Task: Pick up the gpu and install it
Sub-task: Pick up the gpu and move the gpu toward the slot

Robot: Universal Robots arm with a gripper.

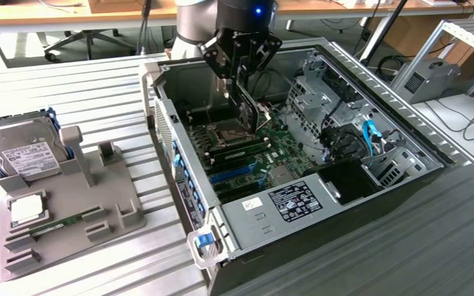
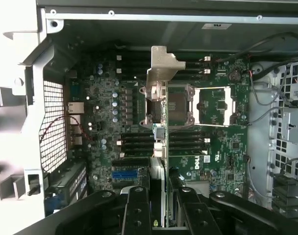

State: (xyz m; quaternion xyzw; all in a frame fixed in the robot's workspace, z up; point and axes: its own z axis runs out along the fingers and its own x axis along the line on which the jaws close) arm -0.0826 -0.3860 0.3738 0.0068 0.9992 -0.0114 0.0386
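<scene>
Gpu [image 1: 249,106] hangs over the open computer case [image 1: 156,105] on a slatted metal table [image 1: 72,92], edge-on just below the tool [image 1: 239,79], which clamps it.

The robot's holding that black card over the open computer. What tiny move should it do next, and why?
Probably shift the gpu sideways toward the blue slots before going down. The jaws grip it edge-on, up off the board, and it hangs by the processor socket, not lined up over a blue slot.

A silver-grey arm [image 1: 189,21] carries a black wrist [image 1: 239,20] (small blue light [image 1: 258,10] glowing) and a black bolted linkage pincer [image 1: 239,73].
</scene>
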